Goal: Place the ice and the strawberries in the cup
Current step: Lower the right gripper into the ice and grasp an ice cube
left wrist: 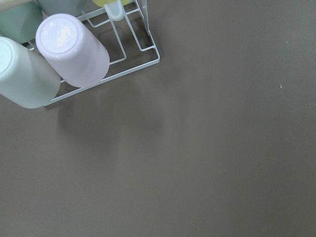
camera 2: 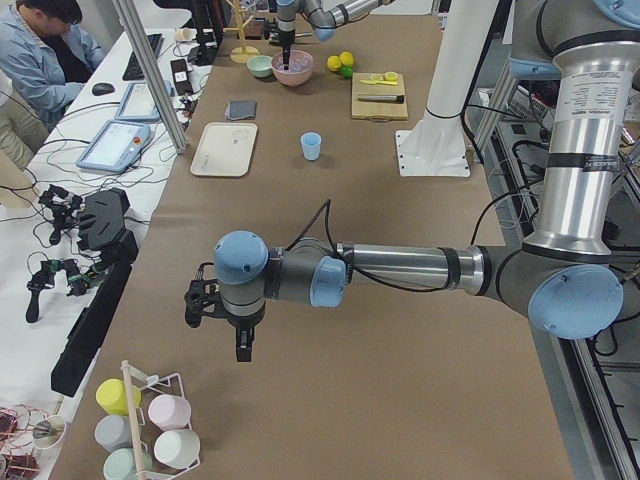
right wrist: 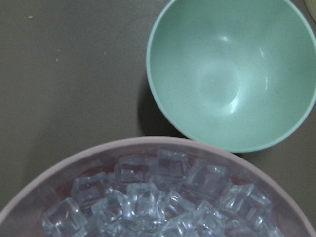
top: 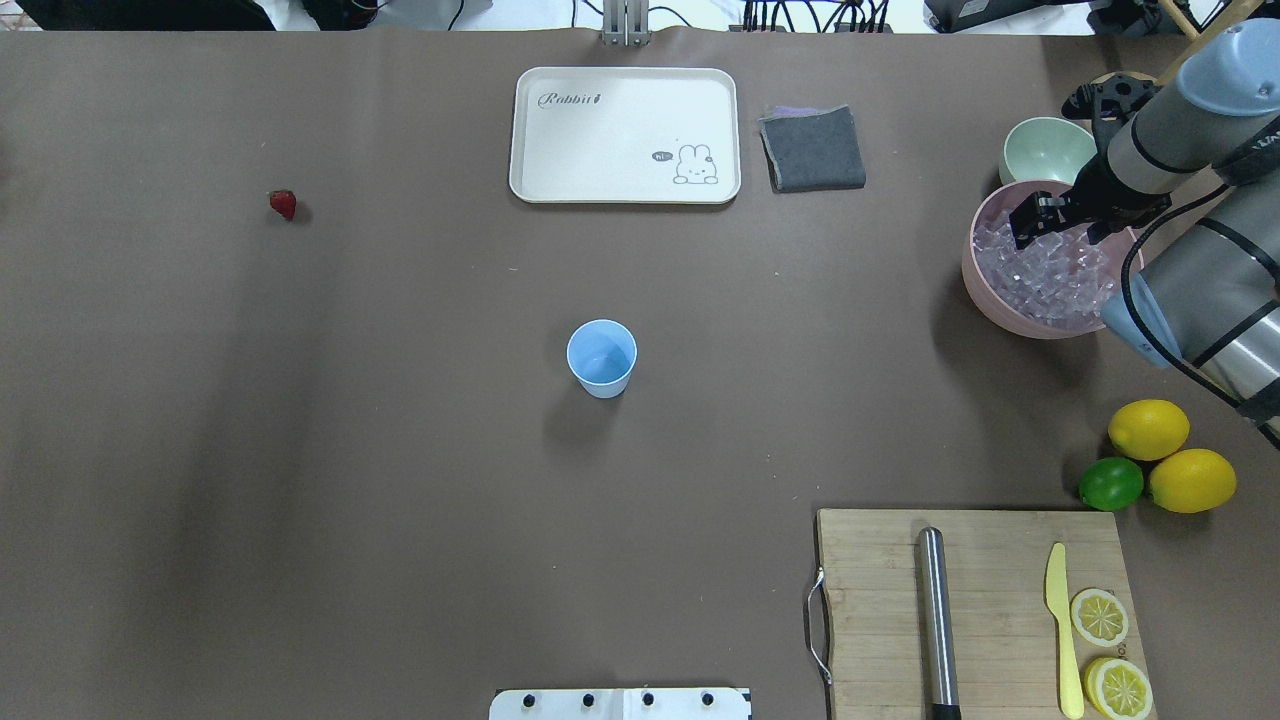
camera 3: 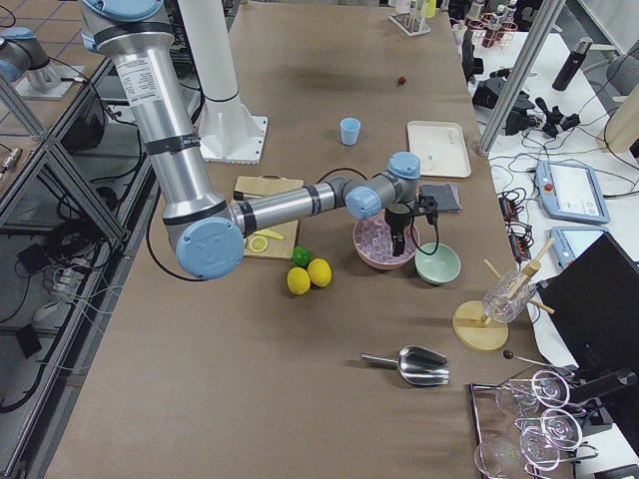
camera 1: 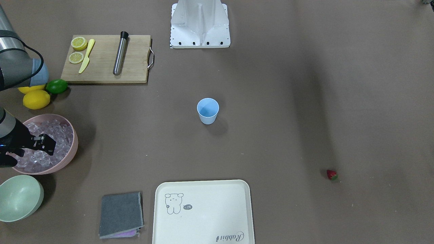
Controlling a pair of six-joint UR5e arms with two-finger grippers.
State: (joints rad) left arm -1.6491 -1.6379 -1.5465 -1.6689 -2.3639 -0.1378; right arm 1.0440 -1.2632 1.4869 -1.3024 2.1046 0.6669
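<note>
While my right gripper point(top: 1035, 218) hangs over the ice point(top: 1050, 285) heaped in the pink bowl point(top: 972, 275) at the far right of the table point(top: 400, 450), I cannot tell whether its jaws are wide or narrow. The blue cup point(top: 601, 357) stands upright mid-table, well apart from the bowl, and the strawberry point(top: 283, 204) lies alone far left. My left gripper point(camera 2: 243, 348) hovers above bare table near a wire rack point(camera 2: 150, 430), its opening likewise unreadable

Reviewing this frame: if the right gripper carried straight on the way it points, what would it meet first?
The heap of clear ice cubes in the round pink bowl. The right gripper points down over that bowl; its height above the cubes is unclear.
</note>
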